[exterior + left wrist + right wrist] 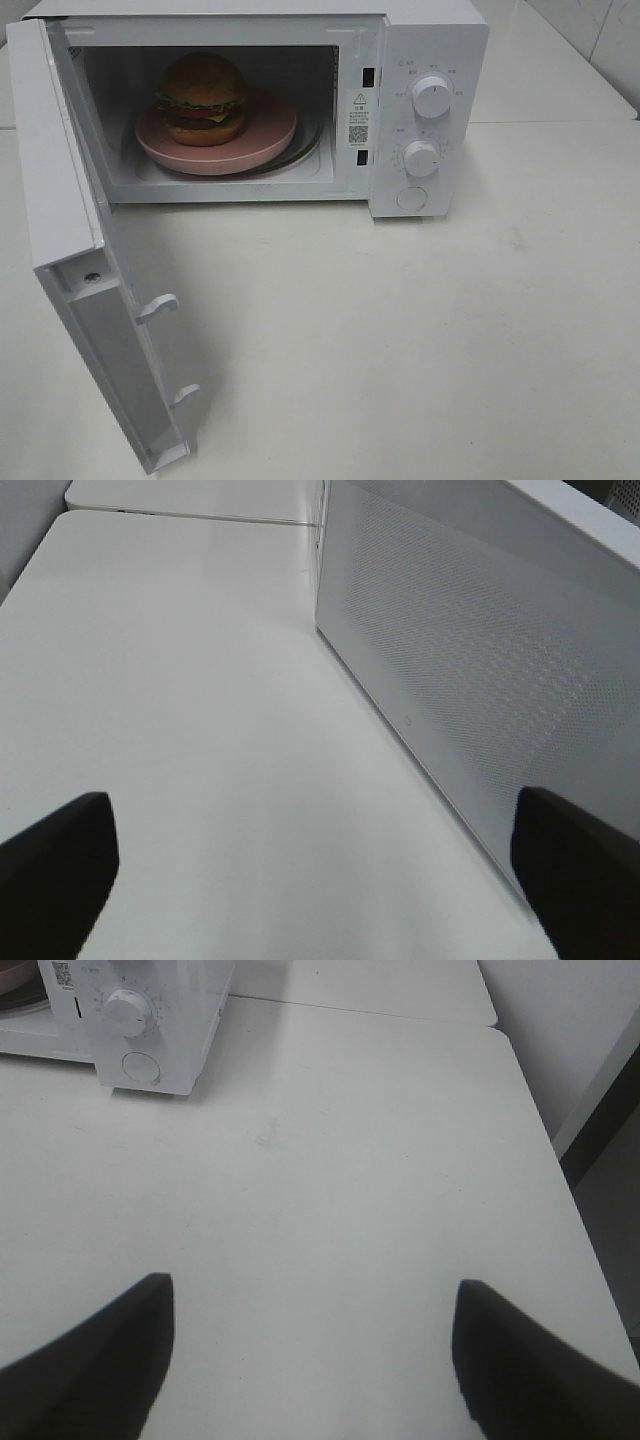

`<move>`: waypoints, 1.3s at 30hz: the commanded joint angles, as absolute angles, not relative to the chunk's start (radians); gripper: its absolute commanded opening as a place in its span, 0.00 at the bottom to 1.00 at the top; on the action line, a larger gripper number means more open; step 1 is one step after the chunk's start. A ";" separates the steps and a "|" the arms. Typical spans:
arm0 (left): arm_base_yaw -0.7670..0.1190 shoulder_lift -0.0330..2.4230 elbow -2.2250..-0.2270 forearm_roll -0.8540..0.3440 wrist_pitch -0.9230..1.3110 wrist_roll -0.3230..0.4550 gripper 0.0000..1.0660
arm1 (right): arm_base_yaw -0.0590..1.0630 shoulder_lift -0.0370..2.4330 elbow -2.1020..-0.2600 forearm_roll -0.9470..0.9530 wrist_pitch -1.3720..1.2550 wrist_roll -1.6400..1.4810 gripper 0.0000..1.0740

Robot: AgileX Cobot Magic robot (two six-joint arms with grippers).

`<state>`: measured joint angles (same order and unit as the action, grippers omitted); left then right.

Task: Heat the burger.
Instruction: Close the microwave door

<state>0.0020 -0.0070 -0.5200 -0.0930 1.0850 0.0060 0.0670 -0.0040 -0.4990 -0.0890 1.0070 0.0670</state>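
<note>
Burger (203,98) on plate (268,138) inside open microwave (440,45), well apart from left claw (315,865) and right claw (315,1355), both spread

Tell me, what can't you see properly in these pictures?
- High view: the back of the burger and the plate rim behind it, hidden by the burger itself.
- High view: the writing around the knobs, too small to read.
- Left wrist view: the left end effector, only its fingertips show; the picture's edge cuts off the rest.
- Right wrist view: the right end effector likewise; the microwave is cut off too.
</note>
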 commanded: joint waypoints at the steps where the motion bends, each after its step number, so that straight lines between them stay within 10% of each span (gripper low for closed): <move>1: -0.002 -0.022 -0.518 -0.094 1.071 0.006 0.94 | 0.063 -0.030 -0.498 -0.088 0.994 0.070 0.69; 39: -0.002 -0.022 -0.518 -0.094 1.071 0.006 0.94 | 0.063 -0.030 -0.498 -0.088 0.994 0.070 0.69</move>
